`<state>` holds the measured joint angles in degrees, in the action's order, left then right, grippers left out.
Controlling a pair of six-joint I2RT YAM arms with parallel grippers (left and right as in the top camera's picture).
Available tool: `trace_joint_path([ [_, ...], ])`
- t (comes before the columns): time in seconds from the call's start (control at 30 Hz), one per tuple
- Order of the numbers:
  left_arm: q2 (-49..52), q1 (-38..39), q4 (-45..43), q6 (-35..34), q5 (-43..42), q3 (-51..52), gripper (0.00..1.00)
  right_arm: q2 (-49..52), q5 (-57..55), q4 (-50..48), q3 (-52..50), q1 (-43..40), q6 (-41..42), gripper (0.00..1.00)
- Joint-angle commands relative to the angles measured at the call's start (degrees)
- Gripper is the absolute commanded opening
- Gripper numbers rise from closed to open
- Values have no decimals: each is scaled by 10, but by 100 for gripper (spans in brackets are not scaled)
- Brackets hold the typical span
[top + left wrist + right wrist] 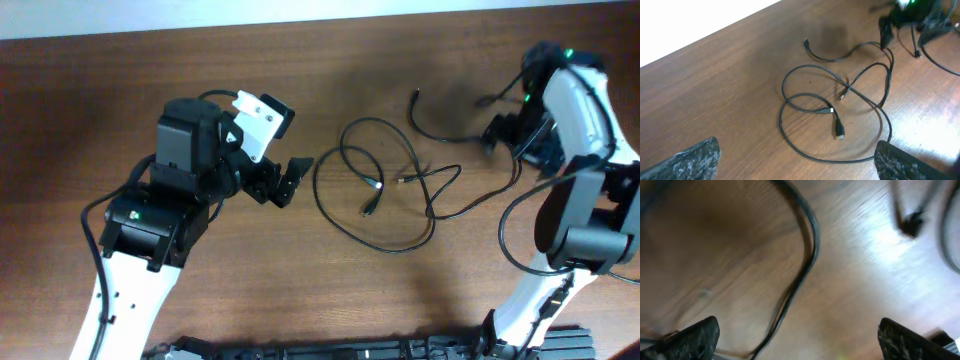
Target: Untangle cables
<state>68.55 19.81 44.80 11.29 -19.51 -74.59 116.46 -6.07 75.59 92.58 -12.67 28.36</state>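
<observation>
While neither arm has hold of anything, this looks like the very start of the job: the reach, before any strand is pulled. The left gripper (pixel 292 180) hangs with its fingers (pixel 695 160) spread as wide as they go and nothing between them. The cables (pixel 374 184) lie flat on the table (pixel 200 60) ahead of those fingertips, well apart from them, in loose loops that cross one another rather than a tight knot.

The right gripper (pixel 498 133) is just as wide open and just as empty. Its own camera, though blurred, shows one black strand (pixel 810 250) running along the wood below and between its fingers (pixel 697 337), untouched as far as I can tell.

Counting: two arms, two grippers, one tangle. In the left wrist view I make out five small plug ends, one by the right arm and four around the loops. Of those four, one lies off on the far side of the loops, and three sit close together in the middle, the largest (pixel 839 131) nearest the left fingers. That suggests two cords there, but I cannot follow each one through the crossings. A further thin lead by the right arm may be the robot's own wire.

To my mind the next move calls for coming down on a free plug end, closing on that strand alone, and drawing it out from under the loop crossing it.
</observation>
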Motion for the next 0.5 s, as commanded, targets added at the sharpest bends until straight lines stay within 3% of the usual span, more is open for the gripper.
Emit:
trace_joint_path([
  [0.0,-8,-1,-1,-3,-8,-4,99,-7,30,-49,-70,-3,-26,99],
  [0.17,-8,-1,-1,-3,-8,-4,99,-7,24,-126,-144,-3,22,99],
  [0.47,-8,-1,-1,-3,-8,-4,99,-7,26,-299,-281,-3,26,99],
])
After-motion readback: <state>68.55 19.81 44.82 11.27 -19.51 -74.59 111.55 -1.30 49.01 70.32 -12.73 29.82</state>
